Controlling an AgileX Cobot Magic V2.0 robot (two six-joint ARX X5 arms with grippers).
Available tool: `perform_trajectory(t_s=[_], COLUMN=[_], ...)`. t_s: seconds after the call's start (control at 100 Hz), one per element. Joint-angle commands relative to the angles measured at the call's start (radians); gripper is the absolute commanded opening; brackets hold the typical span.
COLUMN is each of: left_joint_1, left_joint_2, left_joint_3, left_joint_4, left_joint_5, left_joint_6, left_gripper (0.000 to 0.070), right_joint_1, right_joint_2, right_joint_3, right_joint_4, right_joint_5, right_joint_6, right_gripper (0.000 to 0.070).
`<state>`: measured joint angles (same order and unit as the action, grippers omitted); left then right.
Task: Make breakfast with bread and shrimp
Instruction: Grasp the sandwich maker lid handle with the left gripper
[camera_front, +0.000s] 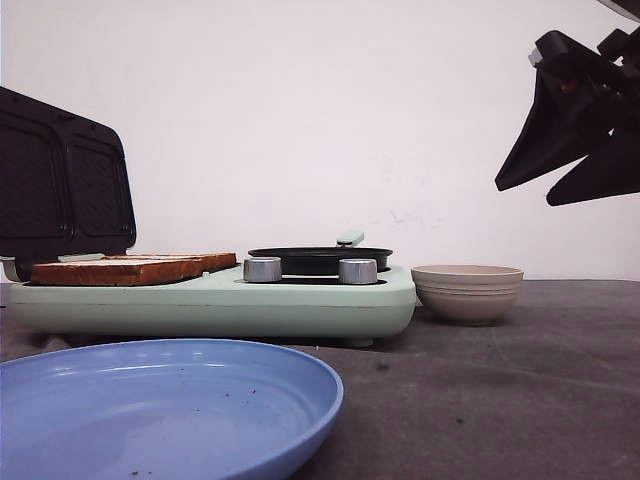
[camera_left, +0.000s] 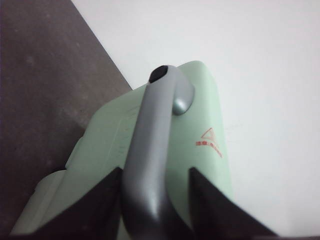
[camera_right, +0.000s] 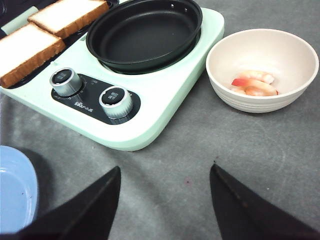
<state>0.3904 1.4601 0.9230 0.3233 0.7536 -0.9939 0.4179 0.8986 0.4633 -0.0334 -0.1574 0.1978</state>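
Two slices of bread (camera_front: 120, 268) lie side by side on the left plate of the mint-green cooker (camera_front: 300, 305); the right wrist view shows them too (camera_right: 25, 52). The shrimp (camera_right: 252, 85), pale orange-pink, lies in the beige bowl (camera_right: 220, 75) to the right of the cooker. My right gripper (camera_front: 522, 195) hangs high at the right, open and empty, over bare table in front of cooker and bowl (camera_right: 165, 170). My left gripper (camera_left: 155, 172) straddles the grey handle (camera_left: 155, 130) of the raised lid (camera_front: 60, 185), its fingers still apart around it.
An empty black pan (camera_front: 320, 258) sits on the cooker's right side behind two silver knobs (camera_right: 116, 100). A blue plate (camera_front: 160, 400) lies at the front left. The beige bowl (camera_front: 467, 292) stands just right of the cooker.
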Motion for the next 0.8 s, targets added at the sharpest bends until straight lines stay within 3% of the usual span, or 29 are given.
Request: perform_trajectory(t_s=[0.0,0.21,0.57,0.79], left_joint_1=[0.002,-0.013,-0.134,-0.238], left_joint_2=[0.016,0.016,0.016,0.016], left_joint_3=[0.019,0.019,0.019,0.019], left_joint_4=[0.014,0.014,-0.005,-0.123], left_joint_5=[0.003,0.003,-0.029,-0.08], left_joint_6=[0.013,0.027,0.122,0.267], left_gripper=[0.0007,0.0004,0.0004,0.0004], right_joint_1=[0.005,0.005,0.005,0.005], right_joint_2=[0.008,0.008,0.008,0.008], right_joint_3=[0.008,0.008,0.008,0.008], right_joint_4=[0.01,0.01,0.01,0.01], right_joint_5=[0.001,0.001,0.001,0.0], right_joint_6=[-0.004,-0.004,-0.003,0.005], right_gripper=[0.0347,0.0347,0.0347,0.0347])
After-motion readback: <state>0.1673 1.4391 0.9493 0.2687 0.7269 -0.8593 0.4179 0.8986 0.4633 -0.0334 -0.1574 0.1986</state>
